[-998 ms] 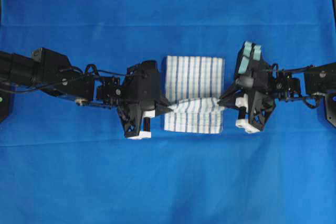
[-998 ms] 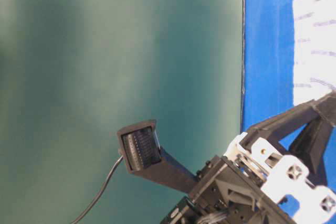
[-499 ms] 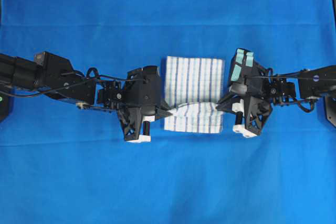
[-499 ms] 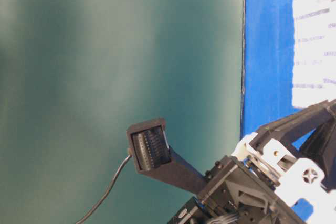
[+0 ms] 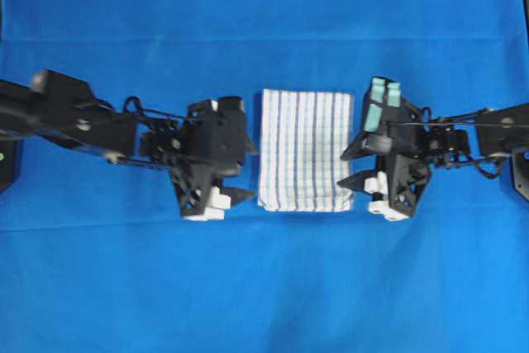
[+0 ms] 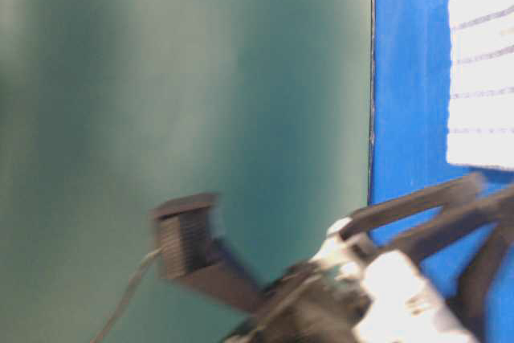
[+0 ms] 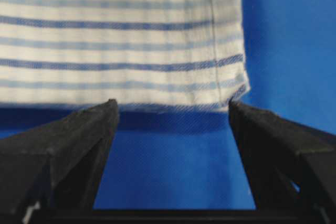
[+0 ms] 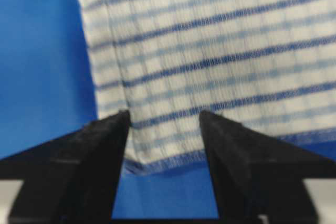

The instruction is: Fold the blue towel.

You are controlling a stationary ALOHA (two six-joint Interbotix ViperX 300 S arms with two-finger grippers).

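Observation:
The blue towel, white with thin blue stripes, lies folded flat as a small rectangle in the middle of the overhead view. My left gripper stands open just off its left edge, touching nothing. In the left wrist view the towel ends right at the tips of the open left gripper. My right gripper is open at the towel's lower right corner. The right wrist view has the towel's hem lying loose under the spread right gripper. The towel's edge also appears in the table-level view.
A large plain blue cloth covers the whole surface. Black mounts sit at the far left and far right edges. The table-level view is mostly teal wall, with a blurred arm low in it.
Both grippers were shut on the towel's raised free edge; both have opened and let it go. The towel has dropped flat and the left gripper has drawn back leftward.

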